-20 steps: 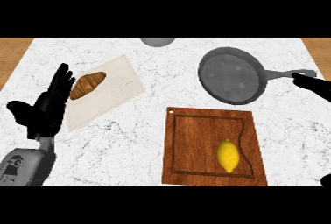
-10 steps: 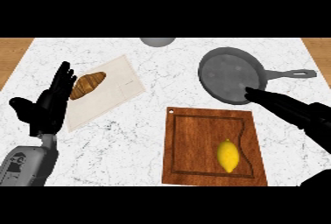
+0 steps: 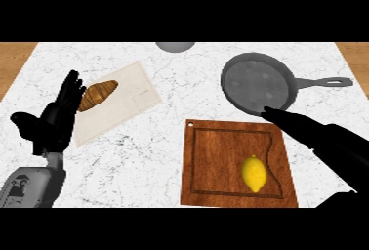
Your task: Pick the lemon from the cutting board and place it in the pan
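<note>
A yellow lemon [image 3: 254, 173] lies on the right half of a wooden cutting board [image 3: 216, 171] at the counter's front. Behind the board sits a grey pan [image 3: 256, 81], its handle pointing right. My right hand [image 3: 324, 139] reaches in from the right edge, open, with straight fingers stretched over the board's far right corner. Its fingertips [image 3: 269, 112] end at the pan's near rim, above and to the right of the lemon, not touching it. My left hand [image 3: 54, 122] stays open at the left, fingers up.
A croissant [image 3: 97, 94] lies on a pale cloth [image 3: 122, 108] just right of my left hand. A grey round object [image 3: 175, 46] sits at the counter's far edge. Wooden floor shows past both far corners.
My right hand has come further in from the right, towards the left and the front, so that it now lies over the board's far right corner. The lemon and my left hand have not moved.
</note>
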`<state>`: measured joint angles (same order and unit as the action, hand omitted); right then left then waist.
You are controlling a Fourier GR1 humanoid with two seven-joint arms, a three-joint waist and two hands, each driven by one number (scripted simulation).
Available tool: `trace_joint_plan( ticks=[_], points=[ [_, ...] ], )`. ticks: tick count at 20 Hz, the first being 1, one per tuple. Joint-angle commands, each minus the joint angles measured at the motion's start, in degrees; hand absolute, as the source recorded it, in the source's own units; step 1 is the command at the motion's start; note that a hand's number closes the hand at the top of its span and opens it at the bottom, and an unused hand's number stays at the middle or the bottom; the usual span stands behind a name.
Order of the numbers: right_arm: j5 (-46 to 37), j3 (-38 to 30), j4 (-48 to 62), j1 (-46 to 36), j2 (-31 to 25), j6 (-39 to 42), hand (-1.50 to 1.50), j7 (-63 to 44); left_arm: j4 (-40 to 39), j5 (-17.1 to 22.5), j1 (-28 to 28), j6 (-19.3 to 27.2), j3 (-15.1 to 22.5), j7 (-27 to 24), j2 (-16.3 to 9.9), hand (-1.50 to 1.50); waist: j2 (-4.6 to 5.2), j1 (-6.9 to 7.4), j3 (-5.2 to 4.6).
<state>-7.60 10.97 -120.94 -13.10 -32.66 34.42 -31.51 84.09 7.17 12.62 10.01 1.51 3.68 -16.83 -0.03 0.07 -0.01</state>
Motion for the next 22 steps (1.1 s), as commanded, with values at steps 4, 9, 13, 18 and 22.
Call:
trace_joint_plan(
  ticks=[4, 9, 13, 18, 22],
  points=[
    [-10.06, 2.45, 6.24, -0.39, 3.66, 1.43, -1.50, 1.26, 1.55, -2.27, 0.53, -0.20, -0.29, 1.41, 1.27, 0.00, 0.05, 0.09, 0.02],
    [-13.33, 3.13, 9.91, 2.25, 6.33, 2.31, -1.50, 6.94, 2.32, -1.71, -5.24, -3.53, -1.81, -2.49, 1.54, 0.00, 0.03, 0.11, 0.01],
    [-16.75, 5.04, 9.22, 4.90, 6.92, 3.40, -1.50, 9.08, 9.09, -5.16, -5.16, 0.77, 1.08, 3.34, 4.39, 0.00, -0.08, 0.06, 0.03],
    [-23.75, 9.66, 12.39, 4.15, 10.77, 2.32, -1.50, 10.07, 4.62, -1.62, -2.98, -4.80, -4.49, 2.41, 1.07, 0.00, -0.02, 0.07, 0.02],
    [-24.05, 6.76, 11.02, 6.41, 8.44, 6.38, -1.50, 12.48, 3.93, -2.44, 0.06, -5.24, -4.99, 4.95, 1.55, 0.00, -0.04, -0.13, 0.02]
  ],
)
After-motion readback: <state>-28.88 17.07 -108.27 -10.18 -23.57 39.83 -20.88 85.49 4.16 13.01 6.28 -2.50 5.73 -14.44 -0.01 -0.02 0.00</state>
